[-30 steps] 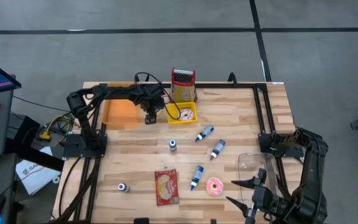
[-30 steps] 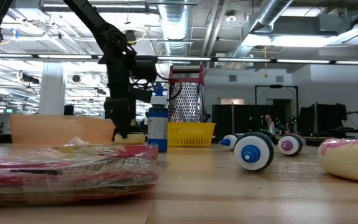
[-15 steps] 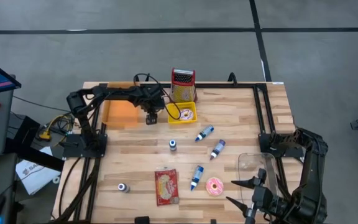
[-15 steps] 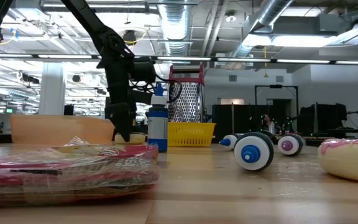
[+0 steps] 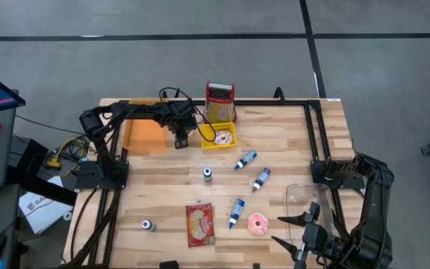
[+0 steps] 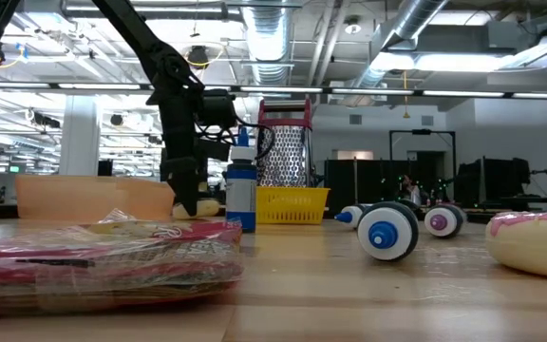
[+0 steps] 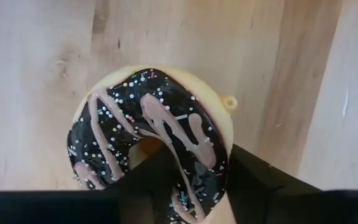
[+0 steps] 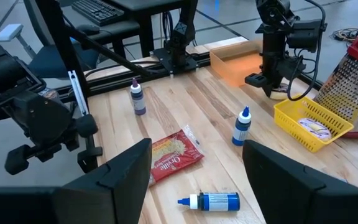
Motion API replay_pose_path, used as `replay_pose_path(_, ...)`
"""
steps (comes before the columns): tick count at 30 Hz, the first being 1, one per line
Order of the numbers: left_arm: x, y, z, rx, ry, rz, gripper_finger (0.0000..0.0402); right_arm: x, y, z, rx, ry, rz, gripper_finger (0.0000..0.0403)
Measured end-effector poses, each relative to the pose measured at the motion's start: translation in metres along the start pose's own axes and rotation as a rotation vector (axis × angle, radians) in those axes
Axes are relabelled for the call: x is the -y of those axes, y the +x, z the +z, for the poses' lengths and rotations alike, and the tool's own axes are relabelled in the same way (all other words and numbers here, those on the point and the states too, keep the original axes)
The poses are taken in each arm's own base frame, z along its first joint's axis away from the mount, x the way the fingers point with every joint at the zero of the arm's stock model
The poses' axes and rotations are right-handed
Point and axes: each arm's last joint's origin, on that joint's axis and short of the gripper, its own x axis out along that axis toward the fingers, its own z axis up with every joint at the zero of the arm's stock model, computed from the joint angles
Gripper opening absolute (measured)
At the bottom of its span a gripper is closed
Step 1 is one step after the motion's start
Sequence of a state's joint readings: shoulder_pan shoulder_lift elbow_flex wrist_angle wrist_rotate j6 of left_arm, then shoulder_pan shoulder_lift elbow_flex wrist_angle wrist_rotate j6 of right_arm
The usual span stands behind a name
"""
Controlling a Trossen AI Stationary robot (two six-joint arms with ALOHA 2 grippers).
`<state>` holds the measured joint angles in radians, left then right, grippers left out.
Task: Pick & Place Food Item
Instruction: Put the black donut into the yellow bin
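Observation:
A chocolate-iced donut (image 7: 154, 124) with sprinkles and pink drizzle lies flat on the wooden table at the far left, between an orange bin (image 5: 146, 134) and a yellow basket (image 5: 220, 136). My left gripper (image 5: 179, 142) stands on it, pointing steeply down, shut on its ring. The low view shows the donut (image 6: 207, 207) beside the finger. A pink-iced donut (image 5: 257, 223) lies near the front right. My right gripper (image 8: 194, 180) waits open, high over the near right corner. My left gripper has one finger (image 7: 157, 180) in the donut's hole and the other (image 7: 247, 177) outside the ring, with the iced ring's near section (image 7: 201, 165) pinched between them. The fingers come from above, pointing steeply down. The donut lies flat on the table.
A metal grater (image 5: 219, 101) stands behind the yellow basket, which holds a white-iced donut with purple drizzle. Several blue-capped bottles (image 5: 245, 160) lie or stand mid-table, and one small bottle (image 5: 148, 225) stands near the front left. A red packet (image 5: 199, 223) lies at the front centre.

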<state>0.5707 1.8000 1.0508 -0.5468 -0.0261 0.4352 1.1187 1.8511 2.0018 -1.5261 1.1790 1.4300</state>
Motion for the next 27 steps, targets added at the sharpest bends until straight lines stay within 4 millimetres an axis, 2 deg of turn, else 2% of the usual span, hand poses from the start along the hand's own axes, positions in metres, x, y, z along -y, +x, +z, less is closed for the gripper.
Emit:
replay_pose_path(6, 0.014, -0.008, 0.002, -0.016, 0.017, -0.028, 0.0075, 0.000, 0.000, 0.000, 0.000, -0.003, -0.001, 0.0244)
replay_pose_path(18, 0.067, -0.050, 0.019, 0.108, 0.139, -0.021, 0.0077, 0.001, 0.000, 0.000, 0.002, -0.009, -0.004, 0.0244)
replay_pose_path(21, 0.078, -0.054, 0.023, 0.122, 0.183, 0.024, 0.0077, 0.001, 0.000, 0.000, 0.008, -0.010, -0.005, 0.0244)
replay_pose_path(27, 0.082, -0.062, 0.035, 0.174, 0.218, 0.096, 0.0077, 0.001, 0.001, 0.001, 0.012, -0.018, -0.007, 0.0244)
